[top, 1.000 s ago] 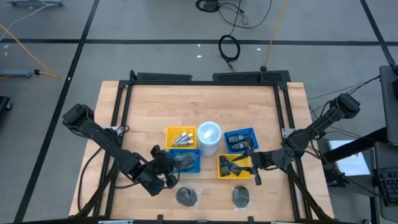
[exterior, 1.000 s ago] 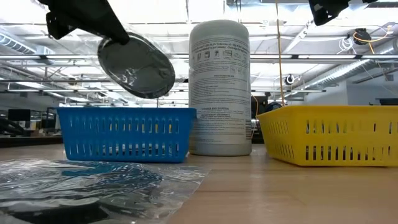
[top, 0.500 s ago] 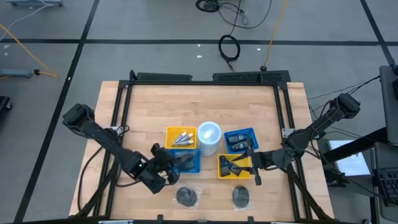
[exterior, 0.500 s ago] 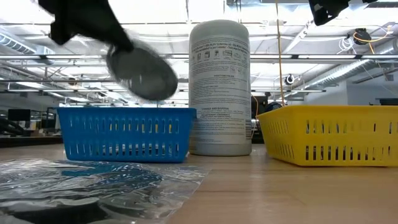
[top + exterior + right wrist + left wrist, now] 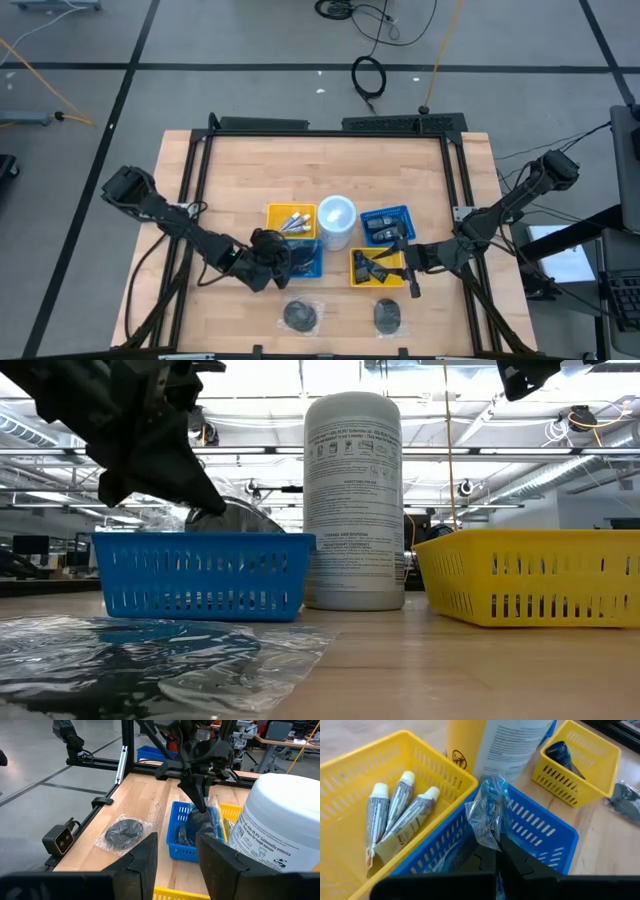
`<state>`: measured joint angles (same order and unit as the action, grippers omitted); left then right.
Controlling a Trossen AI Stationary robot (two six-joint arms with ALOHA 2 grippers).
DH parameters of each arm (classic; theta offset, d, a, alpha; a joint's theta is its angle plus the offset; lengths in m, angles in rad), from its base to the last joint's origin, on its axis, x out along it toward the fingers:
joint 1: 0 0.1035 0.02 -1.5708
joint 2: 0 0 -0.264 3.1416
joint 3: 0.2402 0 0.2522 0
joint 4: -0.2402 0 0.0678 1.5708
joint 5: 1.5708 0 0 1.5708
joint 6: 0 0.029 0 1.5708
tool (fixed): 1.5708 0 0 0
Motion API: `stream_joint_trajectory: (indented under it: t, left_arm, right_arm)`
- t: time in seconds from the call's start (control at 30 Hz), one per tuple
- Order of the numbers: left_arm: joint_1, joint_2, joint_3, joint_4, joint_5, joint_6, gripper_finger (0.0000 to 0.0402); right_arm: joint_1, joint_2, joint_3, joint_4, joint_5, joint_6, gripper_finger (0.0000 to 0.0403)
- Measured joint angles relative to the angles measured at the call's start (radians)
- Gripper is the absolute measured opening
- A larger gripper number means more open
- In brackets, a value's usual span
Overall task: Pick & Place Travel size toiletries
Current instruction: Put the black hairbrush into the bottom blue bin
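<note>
Left gripper (image 5: 272,262) clamped on wrapped dark disc (image 5: 232,518), lowering into blue basket (image 5: 303,262) at 7 o'clock of tub (image 5: 336,221). 2 wrapped discs (image 5: 300,316) left at 6 o'clock. Right gripper (image 5: 412,262) half-open, empty, idle at 4 o'clock.

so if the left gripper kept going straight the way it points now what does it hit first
Most likely the floor of the blue basket. The left gripper, shut on a clear-wrapped dark round piece, points down into that basket, so the wrapped piece would touch first. Depth is hard to judge.

Glossy crinkled clear wrap (image 5: 487,815), slotted plastic blue basket (image 5: 540,835), matt pale wood table (image 5: 240,170).
</note>
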<state>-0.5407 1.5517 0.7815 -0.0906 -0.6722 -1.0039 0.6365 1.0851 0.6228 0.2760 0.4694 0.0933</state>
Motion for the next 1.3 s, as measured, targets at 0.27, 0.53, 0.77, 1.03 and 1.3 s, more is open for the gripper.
stream_joint_trajectory:
  t: [0.27, 0.53, 0.77, 1.03, 1.3]
  left_arm:
    - [0.017, 0.000, 0.000, -0.002, 0.003, -0.017, 0.0021]
    - [0.018, -0.031, 0.000, 0.000, 0.067, 0.041, 0.0089]
    - [0.019, -0.130, 0.000, -0.012, 0.052, 0.084, 0.0134]
    - [0.019, -0.219, 0.000, -0.038, 0.043, 0.120, 0.0148]
    - [-0.023, -0.225, 0.000, 0.000, 0.181, 0.075, 0.0148]
  right_arm:
    - [0.000, 0.000, 0.000, 0.000, 0.000, 0.000, 0.0128]
    - [0.000, 0.000, 0.000, 0.000, 0.000, 0.000, 0.0128]
    - [0.000, 0.000, 0.000, -0.002, 0.000, 0.000, 0.0128]
    - [0.000, 0.000, 0.000, -0.004, 0.000, 0.000, 0.0128]
    - [0.000, 0.000, 0.000, -0.004, 0.000, 0.000, 0.0128]
